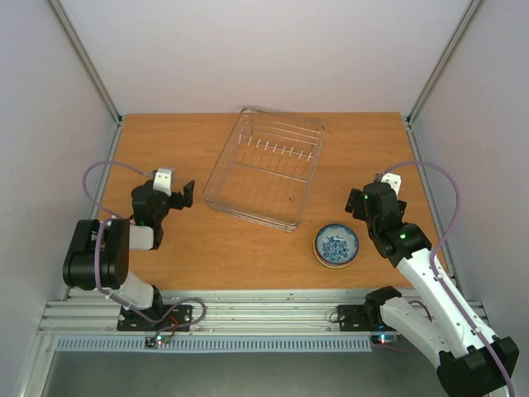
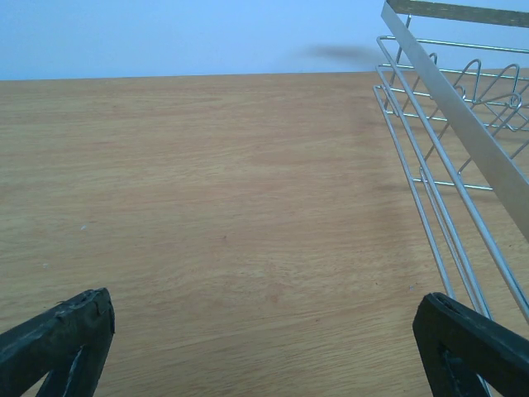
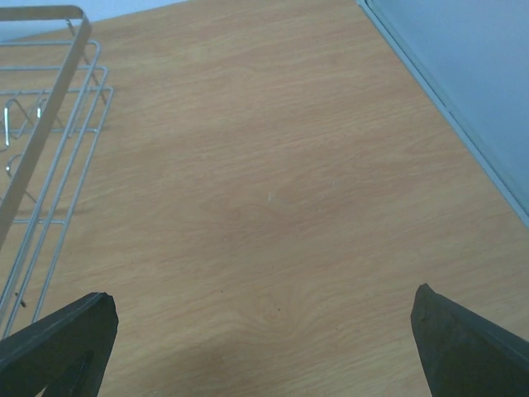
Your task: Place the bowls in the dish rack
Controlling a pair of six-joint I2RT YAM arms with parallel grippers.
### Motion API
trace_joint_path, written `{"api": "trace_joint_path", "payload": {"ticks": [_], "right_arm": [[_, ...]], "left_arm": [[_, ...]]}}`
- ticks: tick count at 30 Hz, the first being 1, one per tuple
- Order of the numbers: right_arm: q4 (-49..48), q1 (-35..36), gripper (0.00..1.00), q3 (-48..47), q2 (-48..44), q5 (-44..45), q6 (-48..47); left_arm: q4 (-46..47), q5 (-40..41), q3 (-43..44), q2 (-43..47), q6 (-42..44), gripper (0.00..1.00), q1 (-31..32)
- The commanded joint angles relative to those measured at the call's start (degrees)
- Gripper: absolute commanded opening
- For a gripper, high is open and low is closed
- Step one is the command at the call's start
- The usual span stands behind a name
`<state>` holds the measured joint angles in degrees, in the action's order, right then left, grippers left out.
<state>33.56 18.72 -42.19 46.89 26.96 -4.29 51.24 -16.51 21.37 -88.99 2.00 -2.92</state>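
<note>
One blue-and-white patterned bowl sits on the wooden table at the near right, with a yellowish rim showing under its near edge. The wire dish rack lies in the middle of the table with no bowls in it. Its corner shows in the left wrist view and in the right wrist view. My left gripper is open and empty, left of the rack. My right gripper is open and empty, just behind and right of the bowl. The bowl is out of both wrist views.
Grey side walls and metal frame posts enclose the table on the left, right and back. The right wall's base runs close to my right gripper. Bare wood lies between the arms in front of the rack.
</note>
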Motion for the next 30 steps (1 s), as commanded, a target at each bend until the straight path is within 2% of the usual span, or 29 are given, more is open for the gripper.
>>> {"api": "trace_joint_path", "payload": {"ticks": [1, 5, 8, 9, 12, 16, 24, 30], "right_arm": [[3.2, 0.3, 0.99, -2.1, 0.1, 1.9, 3.9], [2.5, 0.3, 0.99, -0.9, -2.2, 0.6, 4.1], [1.6, 0.3, 0.99, -0.1, -4.4, -6.2, 2.2], [2.1, 0.3, 0.94, -0.2, -4.4, -8.7, 1.4], [8.9, 0.3, 0.65, -3.7, -0.8, -11.1, 3.2], [14.6, 0.7, 0.55, -4.5, 2.5, -13.6, 7.0], [18.8, 1.0, 0.33, -2.2, -0.9, -18.8, 11.3], [19.6, 3.2, 0.28, 0.1, -0.7, -20.2, 14.9]], "left_arm": [[4.4, -0.3, 0.0, -0.8, 1.2, 0.99, -0.1], [4.3, -0.3, 0.0, -0.7, 1.2, 0.99, -0.2], [4.4, -0.3, 0.0, -0.8, 1.2, 0.99, -0.1], [4.4, -0.3, 0.0, -0.7, 1.1, 0.99, -0.1], [4.4, -0.3, 0.0, -0.8, 1.1, 0.99, -0.1], [4.4, -0.2, 0.0, -0.8, 1.2, 0.99, -0.1], [4.3, -0.3, 0.0, -0.8, 1.1, 0.99, -0.1], [4.4, -0.3, 0.0, -0.7, 1.1, 1.00, -0.1]]}}
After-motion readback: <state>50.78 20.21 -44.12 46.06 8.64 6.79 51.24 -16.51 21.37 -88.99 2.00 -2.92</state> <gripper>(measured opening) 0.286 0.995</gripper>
